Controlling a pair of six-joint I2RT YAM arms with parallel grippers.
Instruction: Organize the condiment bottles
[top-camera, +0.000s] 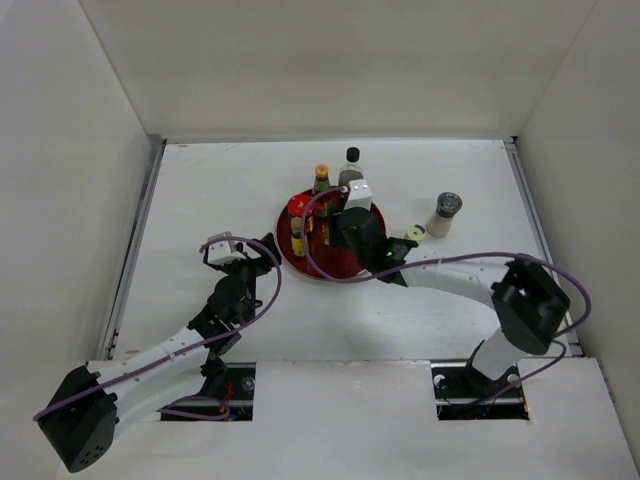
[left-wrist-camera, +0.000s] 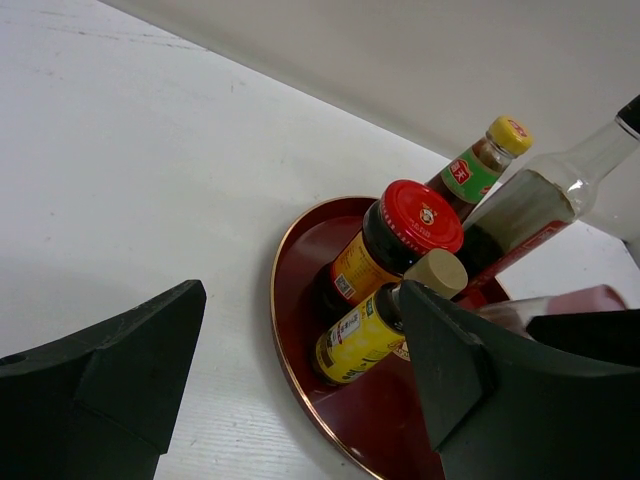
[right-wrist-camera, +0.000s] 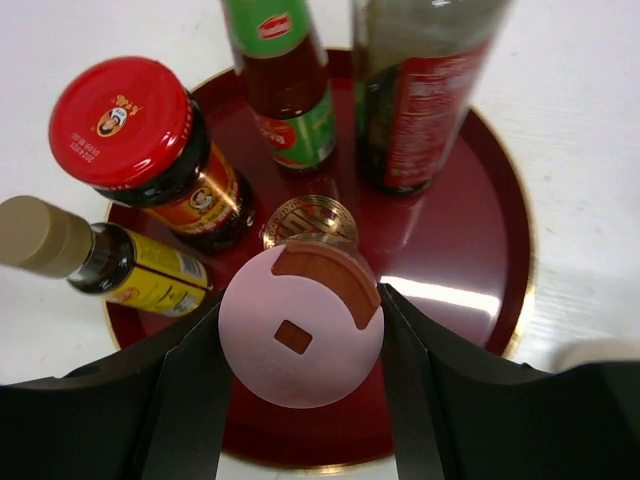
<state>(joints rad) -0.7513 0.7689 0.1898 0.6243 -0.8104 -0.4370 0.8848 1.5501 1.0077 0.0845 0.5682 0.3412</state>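
Lab test cell: plain white walls (top-camera: 330, 60), white table (top-camera: 220, 190).

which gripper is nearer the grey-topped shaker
Right: the right gripper is over the tray, well to the left of the grey-topped shaker, clamping a pink-topped shaker; the left gripper is beyond the tray's other side.

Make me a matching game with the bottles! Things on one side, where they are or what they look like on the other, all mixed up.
Things:
1. red-lidded jar
2. pink-topped shaker
3. grey-topped shaker
4. yellow-capped bottle

Clues:
A. stands alone on the white table, off the tray
B. wears a green label
C. held in the right tool
D. orange label, on the red tray

Pairs: 1-D, 2-C, 3-A, 4-B.
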